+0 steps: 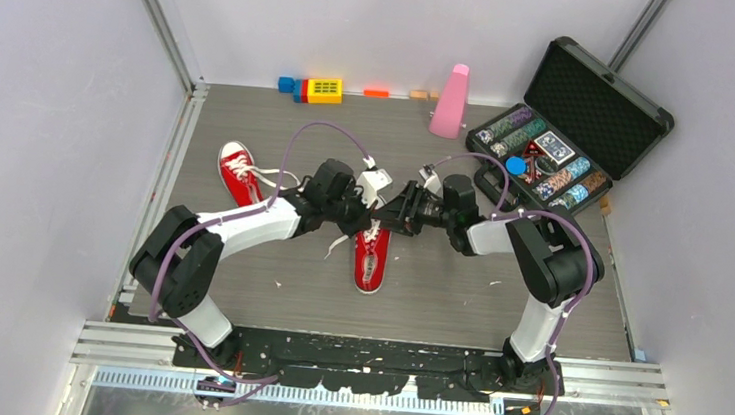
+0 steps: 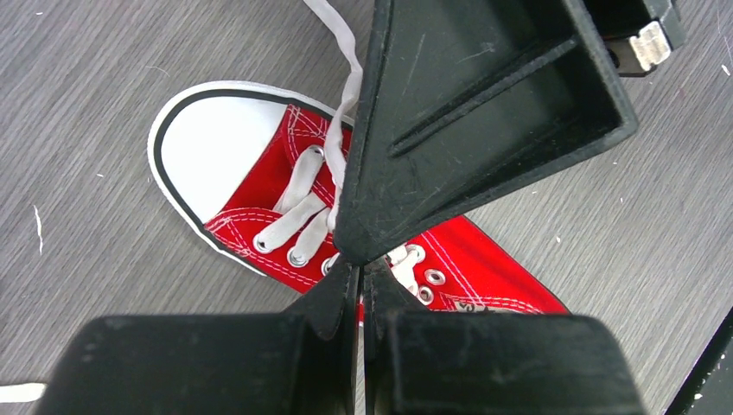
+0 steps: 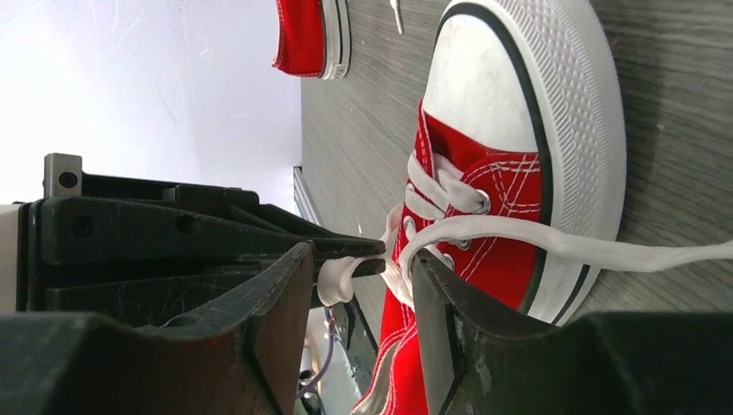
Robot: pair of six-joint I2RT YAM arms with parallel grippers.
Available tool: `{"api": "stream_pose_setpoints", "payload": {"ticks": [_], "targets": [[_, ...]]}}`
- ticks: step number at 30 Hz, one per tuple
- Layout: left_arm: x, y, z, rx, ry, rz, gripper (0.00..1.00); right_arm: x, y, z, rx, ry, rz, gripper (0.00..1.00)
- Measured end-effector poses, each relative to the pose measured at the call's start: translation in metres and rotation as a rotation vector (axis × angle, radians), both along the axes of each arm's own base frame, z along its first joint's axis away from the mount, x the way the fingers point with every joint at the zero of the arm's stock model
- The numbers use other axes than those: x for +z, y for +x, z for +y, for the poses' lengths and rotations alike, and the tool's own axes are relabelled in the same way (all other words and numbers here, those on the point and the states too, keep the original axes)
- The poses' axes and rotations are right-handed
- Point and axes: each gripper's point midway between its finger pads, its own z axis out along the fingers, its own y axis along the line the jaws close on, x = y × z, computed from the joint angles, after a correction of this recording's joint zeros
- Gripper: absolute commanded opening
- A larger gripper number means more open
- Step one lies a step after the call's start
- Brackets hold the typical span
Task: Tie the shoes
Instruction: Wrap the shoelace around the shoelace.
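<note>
Centre of worktop [image 1: 497, 289]: one red shoe [image 1: 371, 260], sole down, white toe cap uppermost in both wrist views. Directly above its lacing, left claw [image 2: 359, 275] closed, apparently pinching a fold of white lace [image 3: 519, 233] at its tips, the contact partly hidden. Meeting it tip to tip, right claw [image 3: 361, 259] with jaws parted around that fold, neither finger clearly touching it. Loose lace strand trailing over the sole rim onto the worktop. Second shoe [image 1: 239, 172] well apart, left rear, laces spread loose.
</note>
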Motion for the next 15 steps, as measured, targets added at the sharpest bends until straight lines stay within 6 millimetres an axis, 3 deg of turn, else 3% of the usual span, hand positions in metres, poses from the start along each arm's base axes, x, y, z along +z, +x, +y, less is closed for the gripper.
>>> {"api": "stream_pose_setpoints", "payload": {"ticks": [9, 15], "targets": [[0.0, -0.003, 0.002, 0.0, -0.008, -0.008, 0.0, -0.002, 0.018, -0.001, -0.117, 0.003, 0.055, 0.48], [0.002, -0.007, 0.003, -0.009, -0.023, -0.018, 0.0, -0.018, 0.027, -0.002, -0.187, 0.01, 0.141, 0.43]]}}
